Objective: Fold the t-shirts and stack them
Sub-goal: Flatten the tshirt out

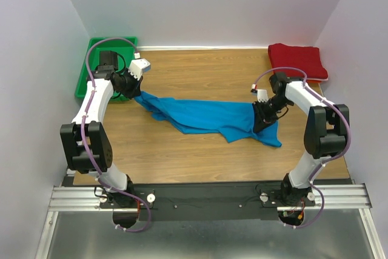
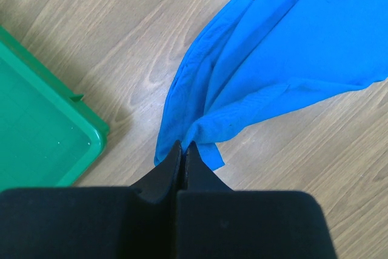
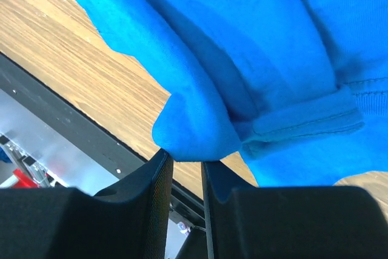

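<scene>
The bright blue t-shirt (image 1: 206, 114) lies bunched in a long band across the middle of the table. My left gripper (image 1: 134, 92) is shut on its left end; in the left wrist view the jaws (image 2: 183, 144) pinch a gathered corner of the blue cloth (image 2: 273, 59). My right gripper (image 1: 262, 122) is at the shirt's right end. In the right wrist view its jaws (image 3: 185, 157) stand a little apart, with a rounded fold of blue cloth (image 3: 242, 40) at their tips and none between them. The dark red t-shirt (image 1: 297, 60) lies folded at the far right corner.
A green plastic tray (image 1: 91, 65) stands at the far left corner, just behind my left gripper; its rim shows in the left wrist view (image 2: 91, 131). White walls close in the table on three sides. The black base rail (image 1: 206, 198) runs along the near edge.
</scene>
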